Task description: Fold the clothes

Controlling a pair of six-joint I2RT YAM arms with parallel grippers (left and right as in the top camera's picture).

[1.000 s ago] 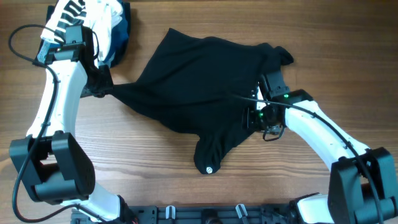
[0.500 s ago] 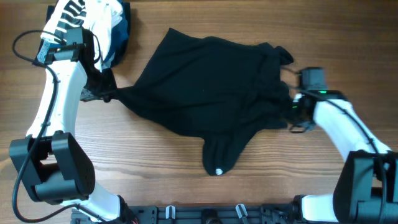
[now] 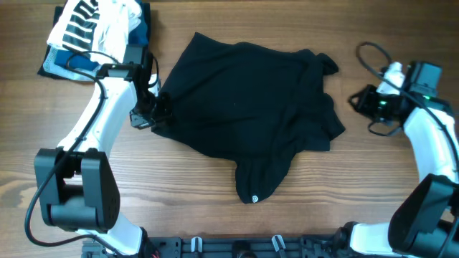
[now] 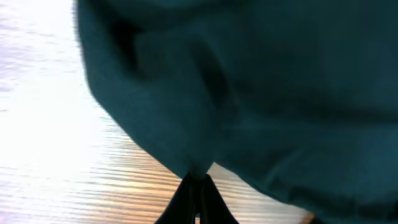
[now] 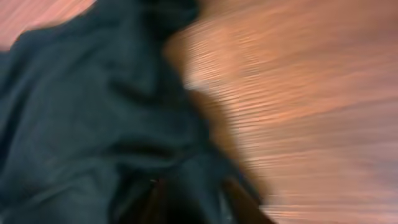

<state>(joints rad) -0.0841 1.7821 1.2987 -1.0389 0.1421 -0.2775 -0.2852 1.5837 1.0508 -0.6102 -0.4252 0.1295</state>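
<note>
The black garment (image 3: 244, 107) lies crumpled in the middle of the wooden table, its small pale logo (image 3: 252, 198) on the lower flap. My left gripper (image 3: 154, 112) is shut on the garment's left edge. In the left wrist view the closed fingertips (image 4: 198, 186) pinch a fold of the dark fabric (image 4: 249, 81) just above the wood. My right gripper (image 3: 361, 100) is off the garment, to the right of its right edge. The right wrist view is blurred. There the gripper (image 5: 196, 196) looks open and empty, with the garment (image 5: 93, 124) ahead on the left.
A pile of striped, white and blue clothes (image 3: 97, 29) lies at the back left corner. A black cable (image 3: 369, 50) loops above the right arm. A dark rail (image 3: 237, 247) runs along the front edge.
The left gripper carried the garment's left edge to the right, bunching it inward. The right gripper let go of the right side and swung away to the right and back.
</note>
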